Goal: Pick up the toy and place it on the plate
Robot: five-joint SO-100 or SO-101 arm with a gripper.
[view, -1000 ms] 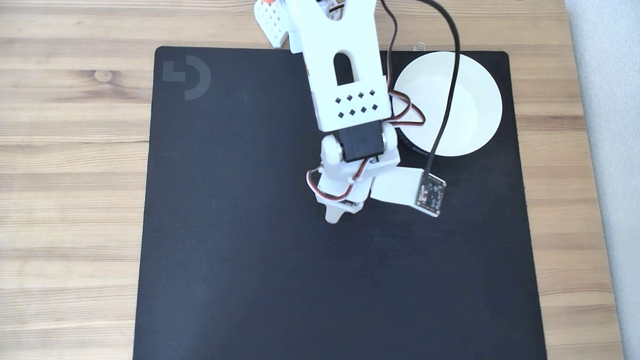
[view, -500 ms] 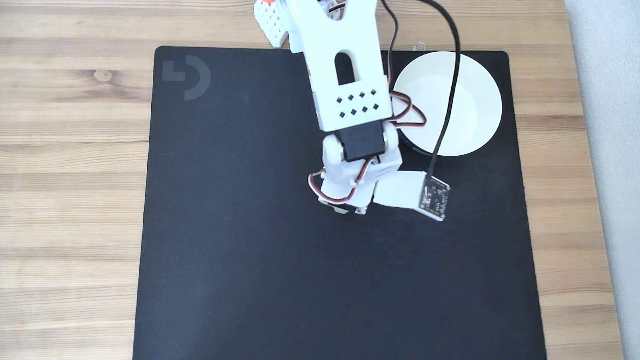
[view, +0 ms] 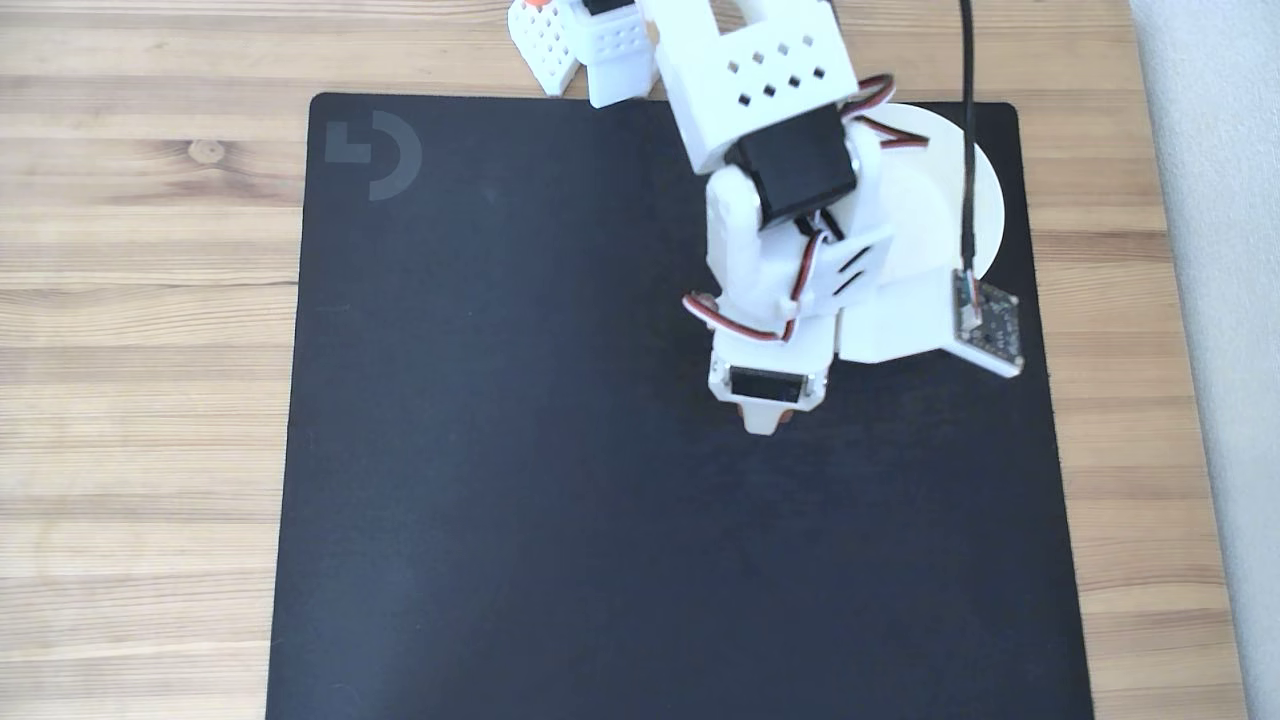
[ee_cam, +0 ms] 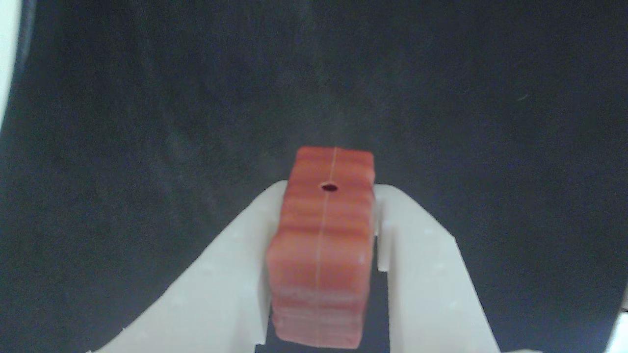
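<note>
The toy (ee_cam: 321, 245), a reddish-brown ribbed block with a small dark dot on its upper face, sits between my white fingers in the wrist view. My gripper (ee_cam: 329, 190) is shut on the toy, above the black mat. In the fixed view the gripper (view: 765, 418) points down over the mat, just below and left of the plate (view: 985, 195). The plate is a round white dish at the mat's upper right, mostly covered by my arm. A white sliver (ee_cam: 6, 49) at the wrist view's top left edge may be the plate's rim.
A large black mat (view: 500, 450) with a grey logo (view: 375, 155) lies on a wooden table (view: 150, 350). The wrist camera board (view: 990, 328) and its black cable (view: 966, 130) hang over the plate's right side. A grey strip (view: 1220, 300) borders the table on the right.
My arm has swung right and back toward the plate, now covering most of it. The gripper has moved from the mat's middle to just below the plate.
</note>
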